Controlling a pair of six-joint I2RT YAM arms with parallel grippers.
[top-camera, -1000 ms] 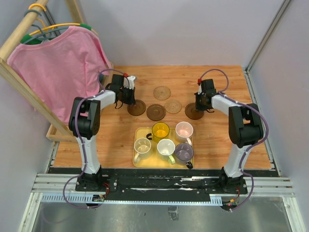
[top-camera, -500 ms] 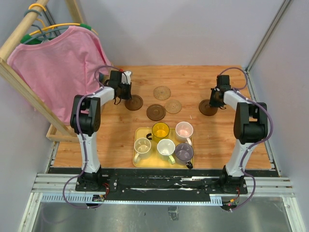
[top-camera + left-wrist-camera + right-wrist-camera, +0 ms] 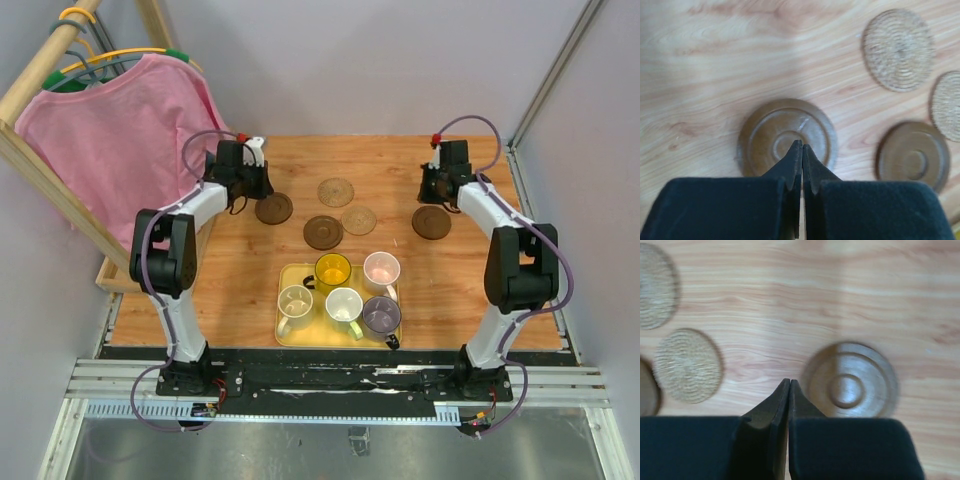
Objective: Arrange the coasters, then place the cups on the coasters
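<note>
Bench state, read left to right, all places given against the yellow tray (image 3: 283, 330).

1. Left fingers (image 3: 798, 152): clenched, pads pressed flat together, nothing between them. They sit out past the tray's far-left corner. In the left wrist view the tips overlap the near part of the left dark coaster (image 3: 787, 137); we cannot tell whether they touch it.
2. The left dark coaster lies flat on the tabletop (image 3: 200, 290), beyond the tray's far-left corner and well apart from it.
3. Middle dark coaster (image 3: 323, 232): flat, just beyond the tray's far edge, nearest the tray of the five.
4. Two tan woven coasters: the near tan coaster (image 3: 358, 220) lies beyond the tray's far edge, just beside the middle dark one. The far tan coaster (image 3: 336, 191) lies further out from the tray.
5. All five cups stand upright in the tray. Far row: yellow cup (image 3: 332, 270), pink cup (image 3: 381, 269). Near row: beige cup (image 3: 296, 301), white cup (image 3: 344, 303), grey-purple cup (image 3: 381, 314). We see no cup on a coaster.
6. Right dark coaster (image 3: 432, 222): flat, beyond the tray's far-right corner, apart from the other four.
7. Right fingers (image 3: 785, 392): clenched on nothing, further from the tray than the right dark coaster. In the right wrist view, which is slightly blurred, the tips sit beside that coaster's rim.
</note>
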